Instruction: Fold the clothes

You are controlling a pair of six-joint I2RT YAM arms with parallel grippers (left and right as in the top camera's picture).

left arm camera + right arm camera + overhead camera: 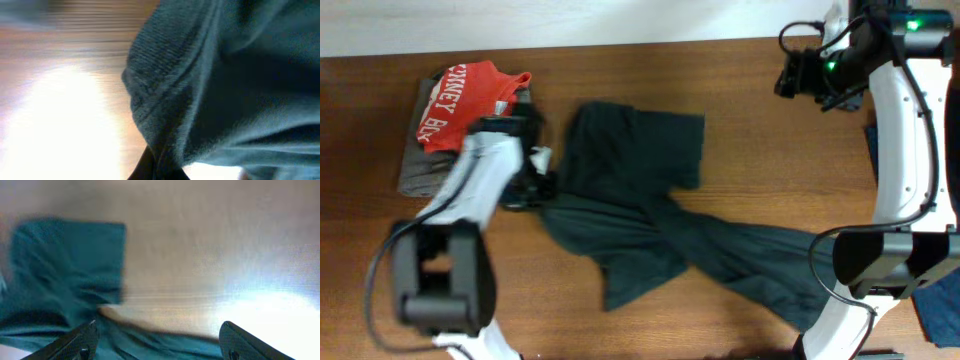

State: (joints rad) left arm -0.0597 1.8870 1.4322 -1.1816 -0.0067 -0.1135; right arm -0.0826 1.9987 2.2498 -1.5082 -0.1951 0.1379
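The clothes are one very dark green T-shirt lying crumpled on the wooden table, a long part trailing to the lower right. My left gripper sits at the shirt's left edge. In the left wrist view the left gripper is shut on a hemmed fold of the clothes. My right gripper hangs at the back right, away from the shirt. In the blurred right wrist view the right gripper is open with nothing between its fingers, and the clothes lie far below.
A red tee with white letters lies on a grey garment at the back left, close behind my left arm. Blue garments show at the right edge. Bare wood lies between the shirt and my right arm.
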